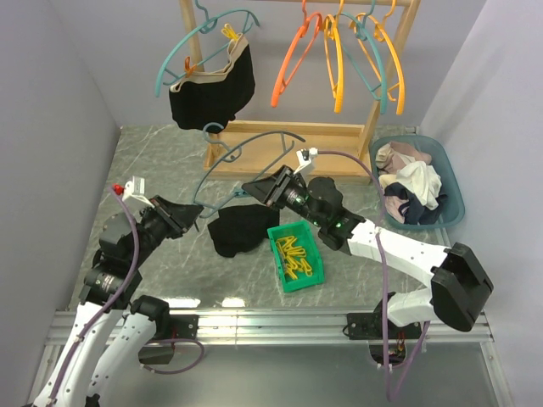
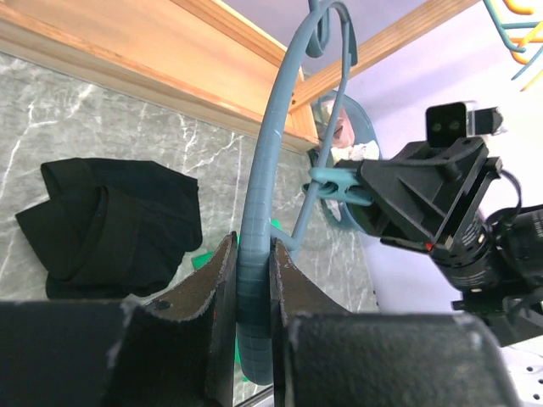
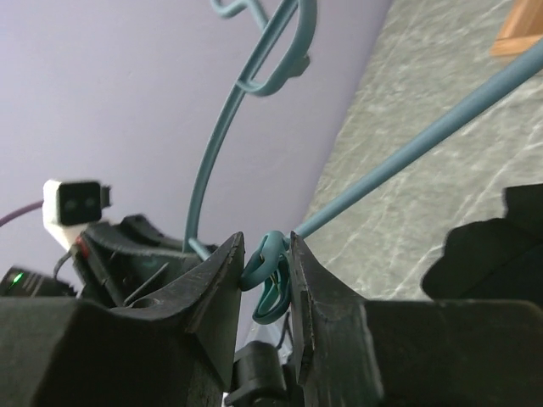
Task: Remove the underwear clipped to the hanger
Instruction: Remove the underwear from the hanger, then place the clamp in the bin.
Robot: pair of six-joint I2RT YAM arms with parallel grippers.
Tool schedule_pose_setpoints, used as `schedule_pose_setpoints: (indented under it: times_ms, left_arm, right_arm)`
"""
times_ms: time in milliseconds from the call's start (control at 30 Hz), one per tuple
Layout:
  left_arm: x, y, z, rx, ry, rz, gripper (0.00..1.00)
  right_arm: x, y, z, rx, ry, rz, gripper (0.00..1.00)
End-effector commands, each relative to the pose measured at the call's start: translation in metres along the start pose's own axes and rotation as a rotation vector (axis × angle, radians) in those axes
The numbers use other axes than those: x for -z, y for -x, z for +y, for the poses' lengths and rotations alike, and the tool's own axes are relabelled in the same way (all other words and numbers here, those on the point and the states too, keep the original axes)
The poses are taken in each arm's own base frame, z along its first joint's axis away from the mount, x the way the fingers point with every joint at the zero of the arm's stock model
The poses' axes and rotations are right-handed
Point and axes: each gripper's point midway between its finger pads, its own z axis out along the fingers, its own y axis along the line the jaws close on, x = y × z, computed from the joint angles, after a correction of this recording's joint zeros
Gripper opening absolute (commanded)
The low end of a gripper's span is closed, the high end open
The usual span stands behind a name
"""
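Marble table point(image 1: 153, 170) holds the black underwear point(image 1: 242, 229) at 9 o'clock of the tray point(image 1: 276, 254), while left gripper point(image 2: 252, 254) pinches the hanger point(image 2: 265, 161) and right gripper point(image 3: 265, 248) its clip point(image 3: 271, 273); uneven pulling may twist it loose.

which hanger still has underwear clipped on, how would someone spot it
Look to the wooden rack at the far side of the table. By its left post hangs a teal hanger with black underwear, beige at the waistband, pegged below it. The colourful hangers to its right, and the lower teal hanger over the table, carry nothing.
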Motion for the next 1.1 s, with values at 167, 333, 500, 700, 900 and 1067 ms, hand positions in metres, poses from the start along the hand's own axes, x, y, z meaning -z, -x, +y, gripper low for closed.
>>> schedule_pose_setpoints:
  times_ms: [167,333,500,700,900,1067]
  left_arm:
    - [-0.006,0.006,0.013,-0.007,0.06,-0.036,0.01]
    - [-0.007,0.002,0.019,-0.008,0.071,-0.026,0.01]
    - [-0.007,0.004,0.02,-0.021,0.082,-0.037,0.01]
    - [0.0,0.015,0.018,-0.051,0.104,-0.069,0.01]
    - [0.027,0.03,0.012,-0.151,0.143,-0.099,0.01]
    - [0.043,0.038,0.02,-0.207,0.193,-0.143,0.01]
  right_arm:
    - [0.034,0.014,0.104,-0.057,0.482,0.024,0.0]
    - [0.043,0.013,0.124,-0.089,0.61,0.065,0.0]
    - [0.049,0.005,0.141,-0.114,0.728,0.156,0.0]
    - [0.04,-0.001,0.128,-0.013,0.618,0.173,0.0]
    - [0.055,-0.002,0.063,0.336,0.163,0.17,0.0]
    - [0.097,0.017,-0.013,0.495,-0.241,0.108,0.0]
